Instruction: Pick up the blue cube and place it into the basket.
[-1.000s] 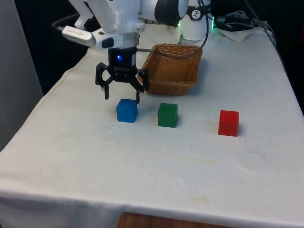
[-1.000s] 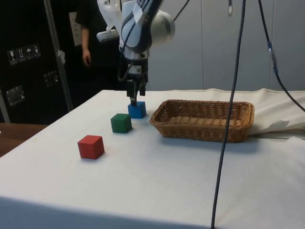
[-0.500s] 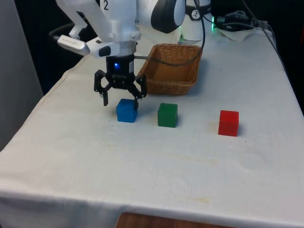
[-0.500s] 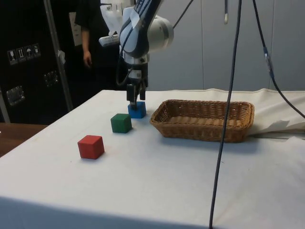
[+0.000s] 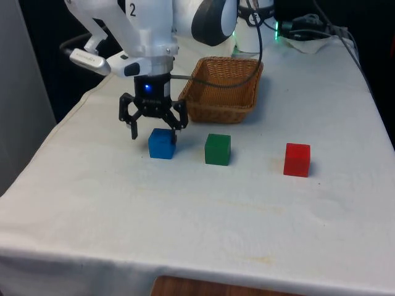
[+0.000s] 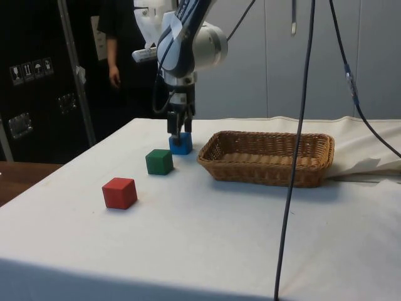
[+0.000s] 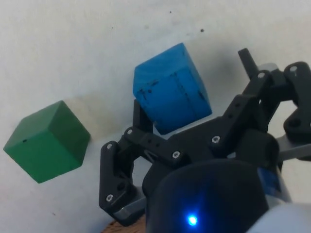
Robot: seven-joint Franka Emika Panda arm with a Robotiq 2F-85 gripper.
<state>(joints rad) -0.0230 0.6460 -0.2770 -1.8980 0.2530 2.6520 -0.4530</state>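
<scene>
The blue cube (image 5: pixel 162 144) rests on the white cloth in front of the wicker basket (image 5: pixel 245 111). My gripper (image 5: pixel 153 137) stands open, lowered around the cube's upper part. In the wrist view the blue cube (image 7: pixel 170 94) sits between the fingers of the gripper (image 7: pixel 193 82), off-centre, with one finger (image 7: pixel 140 112) against its side and the other finger clear of it. The side view has the gripper (image 6: pixel 178 132) just above the blue cube (image 6: pixel 180 145), to the left of the basket (image 6: pixel 266 170).
A green cube (image 5: pixel 217 149) stands close beside the blue one, and a red cube (image 5: pixel 297 160) lies further to the front view's right. In the side view a person (image 6: pixel 114 44) stands behind the table.
The gripper has come down and drifted towards the front view's left, its fingers now level with the blue cube. The cube has shifted slightly to the left.
</scene>
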